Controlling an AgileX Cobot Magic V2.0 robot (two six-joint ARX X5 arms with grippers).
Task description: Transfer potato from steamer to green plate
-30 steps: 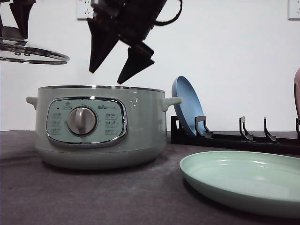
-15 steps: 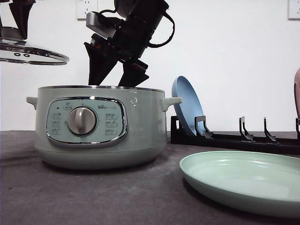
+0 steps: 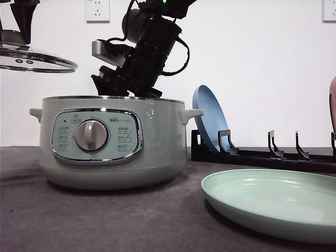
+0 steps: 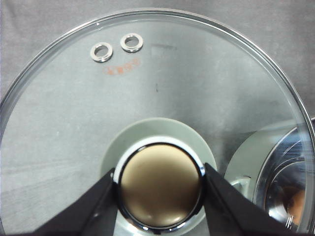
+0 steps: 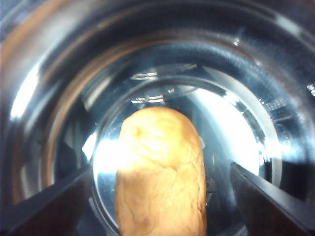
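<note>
Steel steamer (image 5: pixel 44 123) floor | potato (image 5: pixel 161 174) lengthwise between spread right end effector (image 5: pixel 160 206) fingers

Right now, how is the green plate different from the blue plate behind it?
The green plate lies flat on the table, near the camera; the blue plate stands on edge, leaning in a slot of the black rack further back. The green plate is pale mint; the blue plate is a stronger mid blue. The green plate shows most of its shallow inside, while the steamer partly hides the blue plate. Both look round, smooth and empty.

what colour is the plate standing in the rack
Blue plate, clearest in the front view.
</note>
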